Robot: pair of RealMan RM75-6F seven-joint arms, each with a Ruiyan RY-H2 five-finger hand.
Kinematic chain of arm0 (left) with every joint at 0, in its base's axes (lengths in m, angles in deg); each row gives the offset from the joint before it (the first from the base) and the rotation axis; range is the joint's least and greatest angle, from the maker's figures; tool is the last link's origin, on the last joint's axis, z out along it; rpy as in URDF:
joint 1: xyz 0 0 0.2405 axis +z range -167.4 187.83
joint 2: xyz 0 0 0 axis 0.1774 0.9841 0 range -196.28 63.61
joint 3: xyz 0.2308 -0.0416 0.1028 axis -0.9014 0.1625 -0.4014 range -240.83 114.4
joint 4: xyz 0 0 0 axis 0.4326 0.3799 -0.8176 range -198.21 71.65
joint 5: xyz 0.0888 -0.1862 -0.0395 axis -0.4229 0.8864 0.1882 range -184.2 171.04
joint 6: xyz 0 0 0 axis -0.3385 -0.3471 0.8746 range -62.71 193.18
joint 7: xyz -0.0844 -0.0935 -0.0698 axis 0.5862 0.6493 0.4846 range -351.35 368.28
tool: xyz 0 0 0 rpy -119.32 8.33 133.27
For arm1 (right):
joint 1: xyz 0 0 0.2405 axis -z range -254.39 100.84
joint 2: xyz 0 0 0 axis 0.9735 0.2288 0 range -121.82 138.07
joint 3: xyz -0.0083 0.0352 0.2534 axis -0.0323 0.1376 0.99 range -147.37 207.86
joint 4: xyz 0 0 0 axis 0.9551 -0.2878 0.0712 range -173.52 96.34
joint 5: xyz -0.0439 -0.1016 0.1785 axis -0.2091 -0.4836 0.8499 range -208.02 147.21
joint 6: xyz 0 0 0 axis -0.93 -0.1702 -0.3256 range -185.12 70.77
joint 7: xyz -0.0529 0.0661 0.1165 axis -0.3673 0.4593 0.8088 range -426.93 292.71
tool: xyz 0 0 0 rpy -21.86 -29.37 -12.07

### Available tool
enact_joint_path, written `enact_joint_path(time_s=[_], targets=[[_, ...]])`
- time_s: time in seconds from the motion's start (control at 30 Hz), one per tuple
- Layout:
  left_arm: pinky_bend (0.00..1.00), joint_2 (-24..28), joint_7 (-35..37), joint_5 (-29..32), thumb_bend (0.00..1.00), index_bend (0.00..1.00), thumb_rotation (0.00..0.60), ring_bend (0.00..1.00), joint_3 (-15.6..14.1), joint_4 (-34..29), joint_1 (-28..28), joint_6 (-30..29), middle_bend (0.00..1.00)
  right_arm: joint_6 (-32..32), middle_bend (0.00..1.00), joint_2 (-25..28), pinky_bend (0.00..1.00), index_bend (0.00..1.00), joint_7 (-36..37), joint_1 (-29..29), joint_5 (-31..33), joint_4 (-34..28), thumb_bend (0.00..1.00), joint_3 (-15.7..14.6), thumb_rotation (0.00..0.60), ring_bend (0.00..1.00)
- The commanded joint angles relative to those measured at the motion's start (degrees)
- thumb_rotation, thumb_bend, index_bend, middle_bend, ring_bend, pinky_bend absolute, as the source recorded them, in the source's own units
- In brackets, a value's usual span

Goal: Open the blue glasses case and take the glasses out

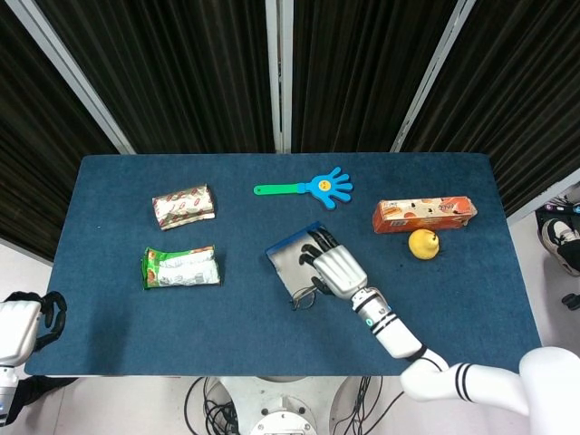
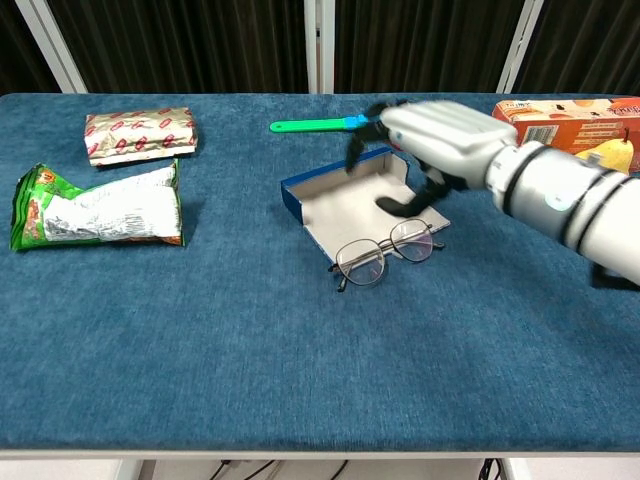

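1. The blue glasses case [image 2: 350,195] is seen lying open on the counter [image 2: 300,350], near its middle, with the pale lining facing up.
2. The glasses [image 2: 385,252] are found outside the case, on the cloth at the case's 6 o'clock edge in the chest view, touching or just beside its lip; which of the two cannot be told.
3. The right hand [image 2: 440,140] is held over the case's 3 o'clock end, its fingers [image 2: 400,205] spread and curled downward, and nothing is gripped. It is blurred in the chest view.
4. The left hand [image 1: 18,331] is seen off the counter at 8 o'clock in the head view; its fingers are curled and hold nothing.
5. Risks are judged as follows:
   - The glasses could be swept or bent if the right hand is lowered carelessly, since they lie just below it.
   - The light case could be dragged by a fingertip caught on its wall.
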Motion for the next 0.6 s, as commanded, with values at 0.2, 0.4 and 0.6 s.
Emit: enact_joint_path(time_s=[0.2, 0.4, 0.6], targets=[[0.41, -0.1, -0.1, 0.1, 0.36, 0.68, 0.600, 0.55, 0.0, 0.0, 0.0, 0.0, 0.71, 1.6, 0.26, -0.2, 0.00, 0.51, 1.2, 1.4, -0.8, 1.7, 0.34, -2.3, 0.600, 0.00], [0.41, 0.0, -0.1, 0.1, 0.36, 0.68, 0.600, 0.55, 0.0, 0.0, 0.0, 0.0, 0.71, 2.0, 0.26, -1.5, 0.00, 0.52, 2.2, 1.1, -1.3, 3.7, 0.34, -2.0, 0.600, 0.00], [0.41, 0.0, 0.1, 0.1, 0.36, 0.68, 0.600, 0.55, 0.0, 0.0, 0.0, 0.0, 0.71, 2.3, 0.27, -2.1, 0.00, 0.45, 2.4, 1.0, -2.0, 4.2, 0.33, -1.9, 0.600, 0.00]])
